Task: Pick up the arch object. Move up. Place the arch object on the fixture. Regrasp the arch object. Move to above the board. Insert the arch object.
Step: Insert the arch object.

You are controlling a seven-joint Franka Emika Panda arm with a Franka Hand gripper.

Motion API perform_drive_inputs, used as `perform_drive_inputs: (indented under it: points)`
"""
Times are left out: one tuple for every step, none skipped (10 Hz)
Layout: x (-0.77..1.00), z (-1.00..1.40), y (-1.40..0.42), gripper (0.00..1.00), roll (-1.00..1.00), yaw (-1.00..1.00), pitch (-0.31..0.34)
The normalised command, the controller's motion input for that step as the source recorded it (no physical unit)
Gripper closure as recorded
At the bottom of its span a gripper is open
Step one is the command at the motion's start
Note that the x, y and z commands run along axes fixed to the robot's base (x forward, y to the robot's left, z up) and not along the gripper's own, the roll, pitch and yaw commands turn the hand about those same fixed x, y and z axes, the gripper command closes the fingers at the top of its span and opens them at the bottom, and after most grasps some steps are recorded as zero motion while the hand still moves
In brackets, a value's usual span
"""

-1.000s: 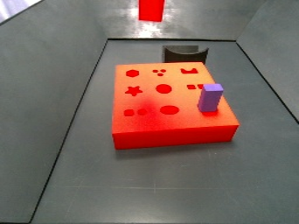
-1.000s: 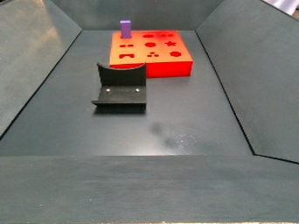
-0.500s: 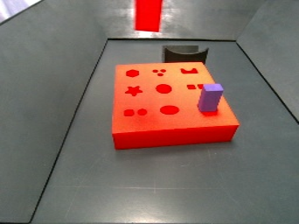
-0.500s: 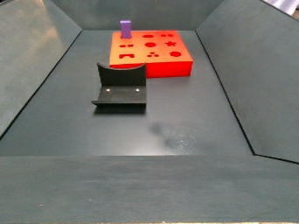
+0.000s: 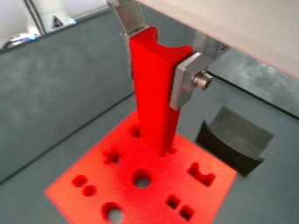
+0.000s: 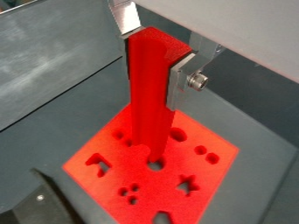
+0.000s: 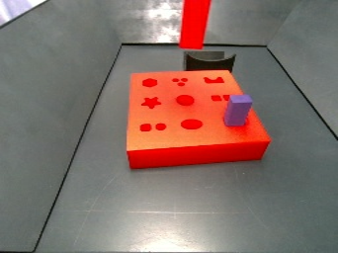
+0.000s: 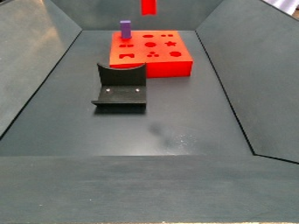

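Your gripper (image 5: 158,54) hangs well above the board (image 5: 111,171), its fingers (image 5: 187,80) clamped on the upper part of the arch object (image 5: 152,96), whose long axis points straight down at the board, so you will likely need to line its lower end up over the arch cut-out (image 5: 204,172).

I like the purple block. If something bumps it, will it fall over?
Probably it would not tip: the purple block stands upright in a hole near the board's edge. It looks solid, so likely stiff. The gripper holds the arch object above the board, not touching it.
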Motion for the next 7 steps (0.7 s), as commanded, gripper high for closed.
perform_drive_inputs:
  points:
    - [0.83,-0.65,0.63,1.0,-0.03,0.13,-0.08]
    - [0.75,-0.68,0.62,1.0,-0.03,0.15,-0.136]
    - [0.67,-0.61,0.54,1.0,0.0,0.19,-0.16]
    - [0.65,-0.63,0.48,1.0,0.0,0.17,-0.17]
    - [0.49,-0.6,0.36,1.0,0.04,0.16,-0.189]
    - [0.21,-0.27,0.08,1.0,0.0,0.07,-0.06]
    - [0.29,-0.22,0.0,1.0,0.0,0.13,0.0]
